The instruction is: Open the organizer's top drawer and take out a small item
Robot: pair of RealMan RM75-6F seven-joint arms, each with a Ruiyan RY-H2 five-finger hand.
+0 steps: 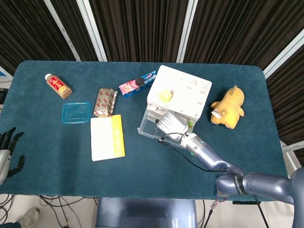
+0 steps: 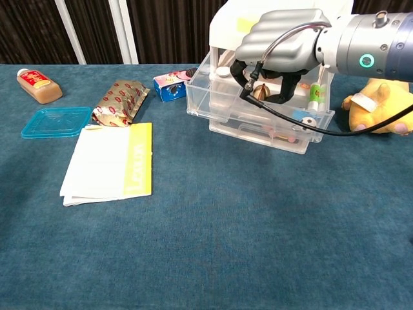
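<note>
Chest view only: right hand (image 2: 279, 55) fingers in top drawer (image 2: 222, 97)

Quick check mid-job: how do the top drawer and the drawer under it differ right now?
The top drawer is pulled out toward the robot; the lower drawer sits further in. The right hand reaches into the top drawer, while nothing touches the lower one. Both are clear plastic with small items inside, in the same white organizer.
</note>
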